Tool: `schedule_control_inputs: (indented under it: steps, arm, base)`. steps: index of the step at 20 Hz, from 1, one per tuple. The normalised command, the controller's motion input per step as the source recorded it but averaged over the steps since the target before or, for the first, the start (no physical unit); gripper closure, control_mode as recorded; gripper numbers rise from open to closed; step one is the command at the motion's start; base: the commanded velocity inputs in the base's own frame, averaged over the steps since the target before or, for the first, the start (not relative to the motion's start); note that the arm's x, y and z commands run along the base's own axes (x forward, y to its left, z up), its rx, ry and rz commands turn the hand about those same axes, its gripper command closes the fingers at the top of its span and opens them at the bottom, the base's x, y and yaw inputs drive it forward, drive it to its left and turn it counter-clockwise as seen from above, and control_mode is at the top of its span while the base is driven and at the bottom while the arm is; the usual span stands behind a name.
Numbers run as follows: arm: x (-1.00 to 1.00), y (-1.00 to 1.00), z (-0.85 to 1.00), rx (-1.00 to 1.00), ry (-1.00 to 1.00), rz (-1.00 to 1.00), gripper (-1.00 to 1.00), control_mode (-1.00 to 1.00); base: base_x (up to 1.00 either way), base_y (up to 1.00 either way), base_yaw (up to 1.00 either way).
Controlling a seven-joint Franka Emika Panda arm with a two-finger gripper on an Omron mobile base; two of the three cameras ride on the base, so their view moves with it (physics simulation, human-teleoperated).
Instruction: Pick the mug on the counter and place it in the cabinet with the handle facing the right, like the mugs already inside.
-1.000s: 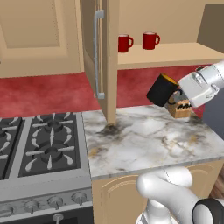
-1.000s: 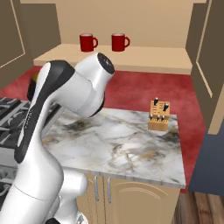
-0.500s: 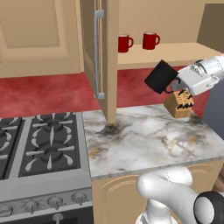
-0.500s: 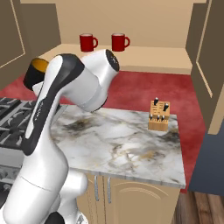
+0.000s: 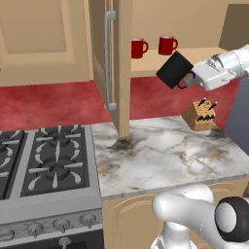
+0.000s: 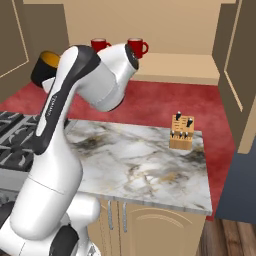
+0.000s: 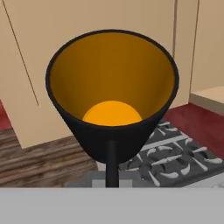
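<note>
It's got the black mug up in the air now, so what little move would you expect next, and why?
Probably carry the mug further up toward the cabinet shelf: the gripper holds it tilted, just below shelf level, beside the two red mugs.

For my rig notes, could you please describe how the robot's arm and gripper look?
The arm is glossy white, built of rounded, bulbous links with dark grey joint bands and a black disc at the base joint. The gripper has a boxy white hand with small dark fingers. No cables show.
</note>
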Motion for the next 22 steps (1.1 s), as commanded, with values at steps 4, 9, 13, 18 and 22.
schedule_control_inputs:
  steps: [4, 9, 13, 18, 22]
  arm:
    - [0.54, 0.0, 0.0, -0.01, -0.11, 0.02, 1.0, -1.0]
    - [0.5, -0.01, 0.14, 0.0, -0.01, 0.0, 1.0, -1.0]
    - [0.47, -0.04, 0.14, 0.02, 0.0, 0.01, 1.0, -1.0]
    - [0.43, -0.01, 0.02, 0.01, 0.02, 0.03, 1.0, -1.0]
    - [0.38, -0.01, 0.0, 0.0, 0.0, 0.04, 1.0, -1.0]
  base:
    - [0.0, 0.0, 0.0]
    - [0.0, 0.0, 0.0]
    - [0.0, 0.0, 0.0]
    - [0.0, 0.0, 0.0]
    - [0.0, 0.0, 0.0]
